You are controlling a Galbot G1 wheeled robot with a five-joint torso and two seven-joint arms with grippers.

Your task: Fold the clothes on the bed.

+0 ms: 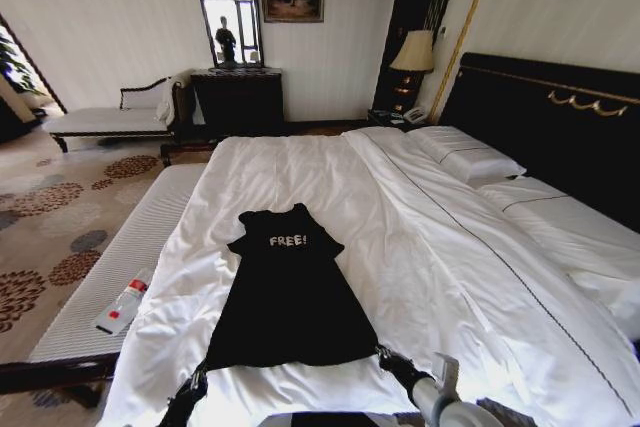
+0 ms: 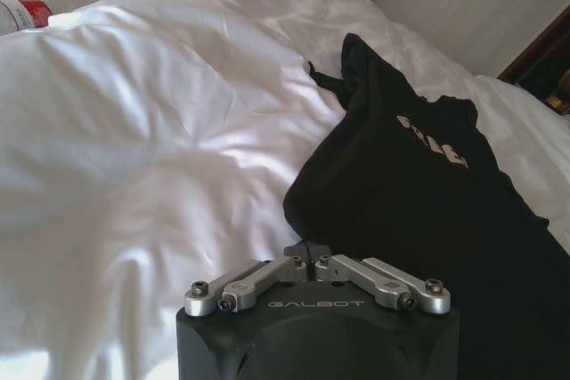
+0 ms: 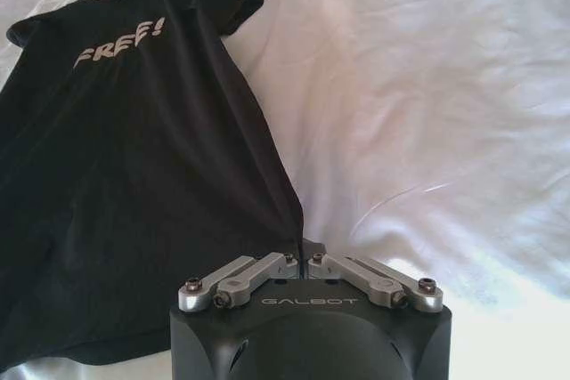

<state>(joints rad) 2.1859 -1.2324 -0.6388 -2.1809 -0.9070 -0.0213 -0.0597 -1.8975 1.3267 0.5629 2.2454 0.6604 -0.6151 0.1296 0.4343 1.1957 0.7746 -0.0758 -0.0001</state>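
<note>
The clothes are one black T-shirt (image 1: pixel 288 292) with white "FREE!" lettering, lying flat on the white bed (image 1: pixel 420 247), collar away from me and hem toward me. My left gripper (image 1: pixel 197 379) is shut on the hem's left corner. My right gripper (image 1: pixel 388 359) is shut on the hem's right corner. In the left wrist view the gripper (image 2: pixel 309 254) pinches black cloth of the T-shirt (image 2: pixel 427 202). In the right wrist view the other gripper (image 3: pixel 303 251) pinches the edge of the T-shirt (image 3: pixel 134 166).
A pale striped bench (image 1: pixel 130 257) runs along the bed's left side with a plastic bottle (image 1: pixel 125 305) on it. Pillows (image 1: pixel 470 157) and a dark headboard (image 1: pixel 560 117) lie to the right. Beyond are patterned carpet, a chaise (image 1: pixel 110 119) and a dark dresser (image 1: pixel 238 99).
</note>
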